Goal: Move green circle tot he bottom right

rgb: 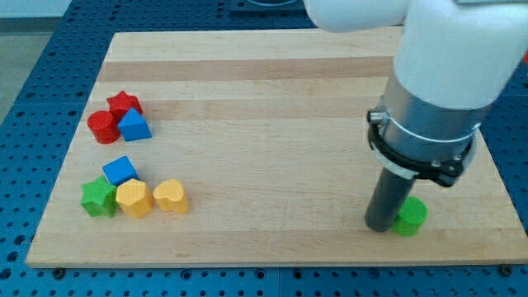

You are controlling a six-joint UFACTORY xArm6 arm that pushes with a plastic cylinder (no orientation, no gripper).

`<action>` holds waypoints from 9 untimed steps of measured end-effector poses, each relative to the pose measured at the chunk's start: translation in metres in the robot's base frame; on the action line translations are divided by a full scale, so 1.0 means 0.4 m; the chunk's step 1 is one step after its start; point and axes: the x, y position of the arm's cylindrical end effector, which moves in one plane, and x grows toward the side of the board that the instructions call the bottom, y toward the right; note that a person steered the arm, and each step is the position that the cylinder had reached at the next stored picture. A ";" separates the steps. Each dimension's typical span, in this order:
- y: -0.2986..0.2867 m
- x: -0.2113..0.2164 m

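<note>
The green circle (410,216) lies near the board's bottom right corner, partly hidden on its left side by my rod. My tip (380,226) rests on the board right against the circle's left side. The arm's white and grey body fills the view's top right above them.
A red star (124,103), a red circle (103,126) and a blue triangle (134,125) cluster at the left. Below them sit a blue cube (120,170), a green star (99,197), a yellow hexagon (134,199) and a yellow heart (172,196). The wooden board (264,91) has its right edge close to the circle.
</note>
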 end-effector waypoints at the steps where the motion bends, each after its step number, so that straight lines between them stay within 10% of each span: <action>1: 0.039 0.000; 7: 0.195 0.000; 9: -0.001 -0.009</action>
